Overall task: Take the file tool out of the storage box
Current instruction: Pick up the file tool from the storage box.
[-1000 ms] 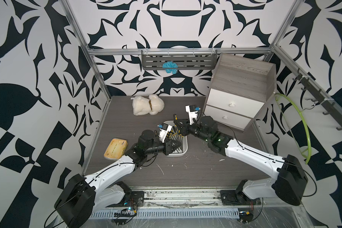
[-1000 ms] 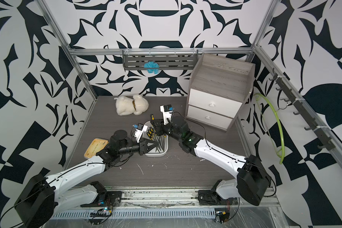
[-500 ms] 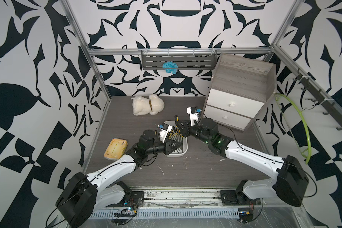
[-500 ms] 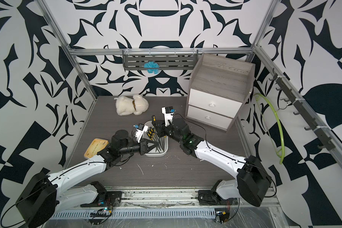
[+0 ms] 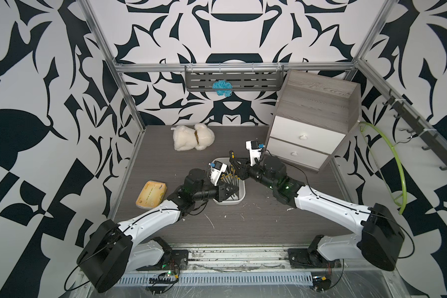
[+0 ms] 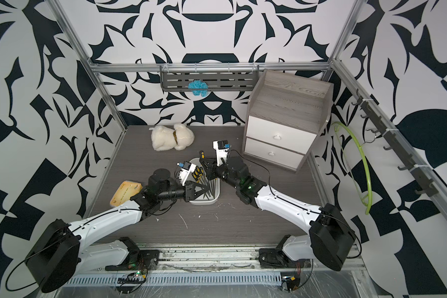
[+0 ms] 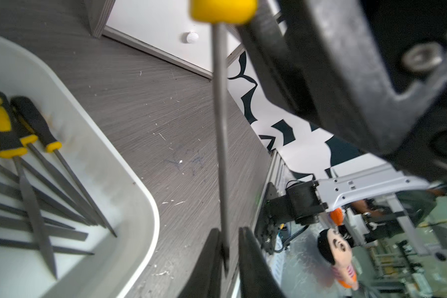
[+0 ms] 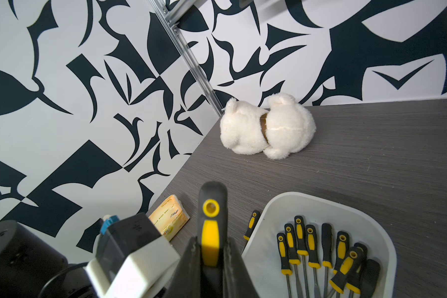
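We see the file tool (image 8: 210, 232) off the floor of the storage box (image 5: 243, 191) and held in the air. Its black and yellow handle is clamped in the right pincer (image 8: 211, 247), and the handle end pokes up toward the far side in both top views (image 5: 232, 155) (image 6: 202, 154). The grey blade (image 7: 220, 129) runs from that handle to the left pincer (image 7: 226, 233). That pincer stands narrow, with one finger either side of the blade's tip. A sliver of light shows beside the blade, so we cannot tell whether the fingers pinch it. In both top views the tool runs from the far rim of the box toward the near side. We cannot tell whether it hangs over the box or just outside the rim.

The box, a shallow white tub, sits in the middle of the bench (image 5: 243, 227). The other files (image 8: 320, 247) lie in it, handles far and blades near, some crossing. One more handle (image 8: 252, 224) shows just outside the box's left rim.

The two arms meet over the box, the left from the near left and the right from the near right. A yellow tissue pack (image 5: 151, 194) lies left of the box. A white plush toy (image 5: 192, 136) lies at the far side. A grey cabinet (image 5: 314, 103) with two white drawers stands at the far right, turned at an angle.
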Motion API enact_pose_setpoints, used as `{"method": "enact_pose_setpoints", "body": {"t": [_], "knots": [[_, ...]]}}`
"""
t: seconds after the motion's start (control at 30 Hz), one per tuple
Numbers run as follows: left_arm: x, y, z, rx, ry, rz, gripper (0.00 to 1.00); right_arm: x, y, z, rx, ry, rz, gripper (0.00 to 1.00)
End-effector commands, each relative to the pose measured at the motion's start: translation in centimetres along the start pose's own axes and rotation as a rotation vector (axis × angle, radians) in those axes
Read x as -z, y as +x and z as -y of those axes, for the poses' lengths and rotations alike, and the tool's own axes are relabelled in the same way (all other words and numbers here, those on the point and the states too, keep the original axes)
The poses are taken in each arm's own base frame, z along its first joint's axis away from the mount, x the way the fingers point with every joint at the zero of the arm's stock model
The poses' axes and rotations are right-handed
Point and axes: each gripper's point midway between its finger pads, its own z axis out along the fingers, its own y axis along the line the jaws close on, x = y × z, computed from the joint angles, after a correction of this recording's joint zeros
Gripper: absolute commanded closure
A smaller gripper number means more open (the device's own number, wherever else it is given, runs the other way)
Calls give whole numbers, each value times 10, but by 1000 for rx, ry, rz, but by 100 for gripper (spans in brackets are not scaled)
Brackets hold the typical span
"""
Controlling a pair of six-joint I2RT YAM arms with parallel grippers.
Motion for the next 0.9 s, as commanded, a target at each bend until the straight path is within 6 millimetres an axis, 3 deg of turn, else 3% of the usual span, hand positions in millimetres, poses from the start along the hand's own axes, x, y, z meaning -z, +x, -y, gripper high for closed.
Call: {"method": "enact_pose_setpoints", "body": {"t": [0.0,0.1,0.27,0.3,0.37,0.43,0.57,0.67,0.87], "knots": [[3,-11,15,-41,45,34,95,9,-24,-15,7,-40,89,100],[5,-11,13,-49,26,39,100,9,-23,-13,6,-37,89,100],[5,-10,12,-43,16,32,100,9,-22,-10,-1,-25,96,100],[5,-10,11,-42,10,32,100,9,-21,-10,0,-26,95,94],[8,-11,6,-37,-37,29,100,9,-19,-12,0,-36,81,69],[18,-10,-9,-36,-172,16,100,11,-15,-12,11,-33,52,57],[69,-8,-64,-11,-647,-9,100,17,-6,-6,87,34,-51,52],[102,1,-87,22,-883,-82,100,21,5,15,159,170,-161,49],[118,28,-118,168,-1033,-216,100,18,25,37,209,289,-334,49]]}}
